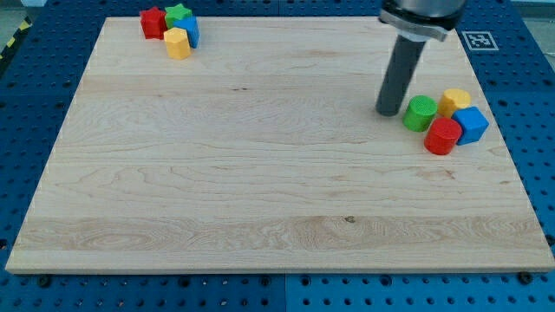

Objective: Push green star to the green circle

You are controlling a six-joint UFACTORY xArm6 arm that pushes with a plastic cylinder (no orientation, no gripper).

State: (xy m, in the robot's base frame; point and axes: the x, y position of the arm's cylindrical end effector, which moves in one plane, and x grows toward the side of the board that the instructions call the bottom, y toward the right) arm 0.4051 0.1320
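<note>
Fingers are not fitted to this arm, so nothing is grasped or clenched; a straight dark rod is carried instead, held upright from a grey collar at the view's top right. Its lower end, my tip (388, 111), is set down on the wooden bench (260, 173) just to the view's left of the green circle (421, 113), very close to it, though contact cannot be confirmed.

That green circle is grouped at the view's right edge with a yellow block (455, 100) behind it, a red block (443, 136) below and to its right, and a blue block (473, 124) at the far right; all four are packed together.

The green star (179, 13) is found well apart from the tip, in the far top-left corner of the bench. It is pressed among a red block (153, 22) on its left, a blue block (190, 30) on its right and a yellow block (177, 42) in front.

A black-and-white square marker (478, 39) is seen on the blue perforated surface (520, 87) beyond the bench; no readable writing is visible.
</note>
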